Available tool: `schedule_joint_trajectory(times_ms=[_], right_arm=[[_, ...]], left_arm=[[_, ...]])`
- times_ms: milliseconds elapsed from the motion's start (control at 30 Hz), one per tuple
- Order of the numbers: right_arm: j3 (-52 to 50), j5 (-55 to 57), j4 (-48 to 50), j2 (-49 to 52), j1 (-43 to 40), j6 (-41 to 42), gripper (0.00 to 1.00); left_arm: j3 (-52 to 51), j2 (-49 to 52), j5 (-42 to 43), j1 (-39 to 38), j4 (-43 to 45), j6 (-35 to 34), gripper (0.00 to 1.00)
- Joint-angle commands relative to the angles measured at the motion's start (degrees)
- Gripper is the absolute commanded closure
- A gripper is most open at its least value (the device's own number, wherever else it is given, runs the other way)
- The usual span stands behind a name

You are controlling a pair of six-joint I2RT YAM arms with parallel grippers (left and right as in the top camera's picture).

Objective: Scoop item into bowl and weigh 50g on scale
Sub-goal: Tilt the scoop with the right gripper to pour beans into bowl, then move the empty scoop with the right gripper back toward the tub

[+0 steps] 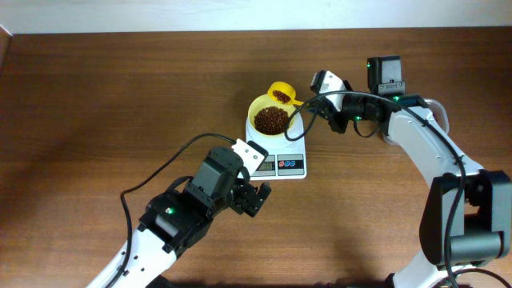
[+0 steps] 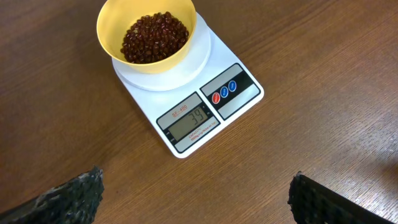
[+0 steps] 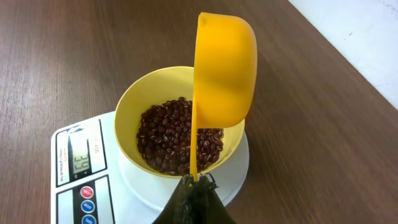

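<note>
A pale-yellow bowl (image 1: 270, 120) (image 2: 147, 36) (image 3: 176, 118) holding dark red-brown beans (image 1: 271, 120) (image 2: 154, 37) (image 3: 178, 135) stands on the white scale (image 1: 280, 156) (image 2: 186, 106) (image 3: 81, 180), whose display reads 39. My right gripper (image 3: 198, 183) is shut on the thin handle of a darker yellow scoop (image 1: 281, 94) (image 3: 224, 68), held tilted on edge over the bowl's far rim; in the overhead view beans show inside the scoop. My left gripper (image 1: 254, 198) (image 2: 196, 199) hangs open above bare table in front of the scale, nothing between its fingers (image 2: 78, 196).
The right arm (image 1: 416, 136) reaches in from the right side, its cable looping near the scoop. The left arm (image 1: 188, 216) comes from the lower left. Brown wooden table (image 1: 96, 104) surrounds the scale; a pale wall edge runs along the top.
</note>
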Motion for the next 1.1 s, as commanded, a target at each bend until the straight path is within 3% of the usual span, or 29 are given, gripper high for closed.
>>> schedule_joint_trajectory(times_ms=[0,367,667,833,1067], right_arm=[[0.24,0.0,0.2,0.48,0.31,-3.23,0.96],[0.24,0.02,0.31,0.48,0.28,-15.23,0.96],[0.24,-0.44,6.62,0.48,0.31,-14.97,0.96],[0.24,-0.42,6.62,0.48,0.31,-1.66,0.96],[0.24,-5.7,6.69,0.48,0.31,25.49,0.96]], left_arm=[[-0.33,-0.66,-0.42,0.24,0.09,-0.57,0.01],[-0.33,-0.66,-0.42,0.24,0.09,-0.57,0.01],[-0.33,-0.66,-0.42,0.24,0.09,-0.57,0.01],[-0.33,-0.66,-0.42,0.24,0.09,-0.57,0.01],[-0.33,-0.66,-0.44,0.24,0.09,-0.57,0.01]])
